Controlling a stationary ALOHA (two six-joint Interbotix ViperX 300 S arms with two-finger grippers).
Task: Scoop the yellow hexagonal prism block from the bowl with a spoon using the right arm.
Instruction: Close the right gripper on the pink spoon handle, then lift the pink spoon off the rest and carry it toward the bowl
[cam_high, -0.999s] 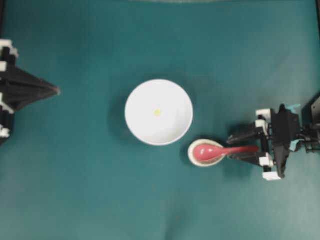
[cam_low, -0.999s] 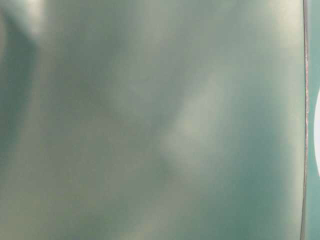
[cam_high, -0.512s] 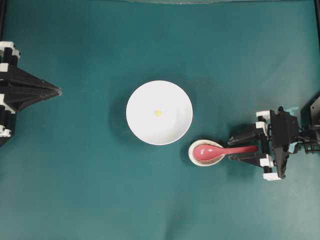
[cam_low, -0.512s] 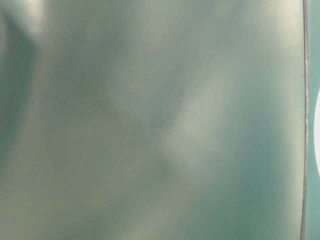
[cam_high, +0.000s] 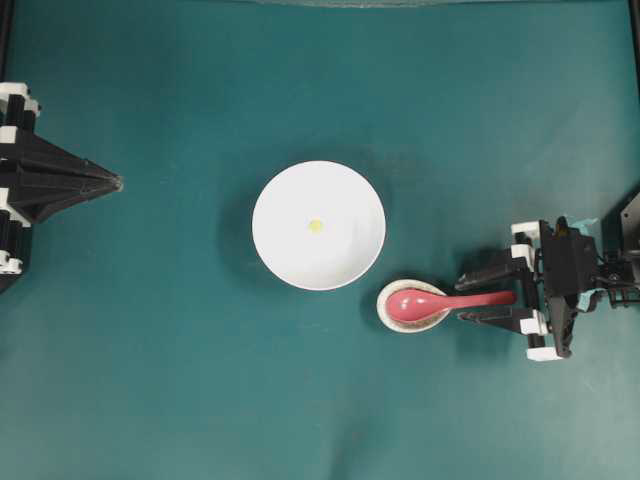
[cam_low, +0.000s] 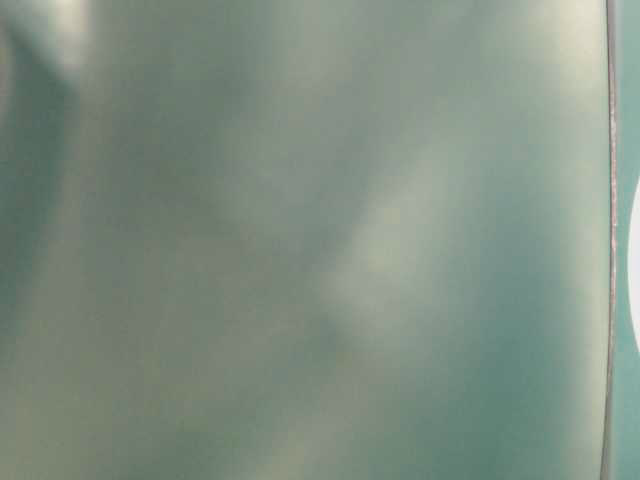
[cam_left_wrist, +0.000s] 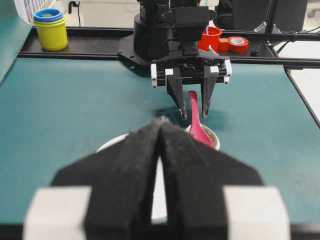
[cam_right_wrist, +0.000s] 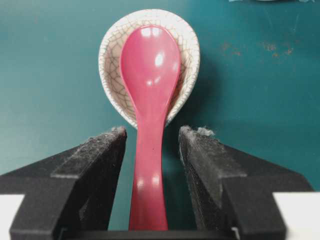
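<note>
I see a teal table (cam_high: 180, 380) with the white bowl (cam_high: 350, 258) mid-surface, yellow block (cam_high: 316, 226) inside. Just beside the bowl, the spoon (cam_high: 440, 300) lies in its rest (cam_high: 384, 310); my right claw (cam_high: 478, 297) straddles the handle, wide, untouching. Left claw (cam_high: 112, 183) pinched together, well apart.

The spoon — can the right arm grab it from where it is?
Probably yes. The right gripper is open with a finger on each side of the spoon handle, not touching it. The spoon's scoop rests in the spoon rest.
</note>
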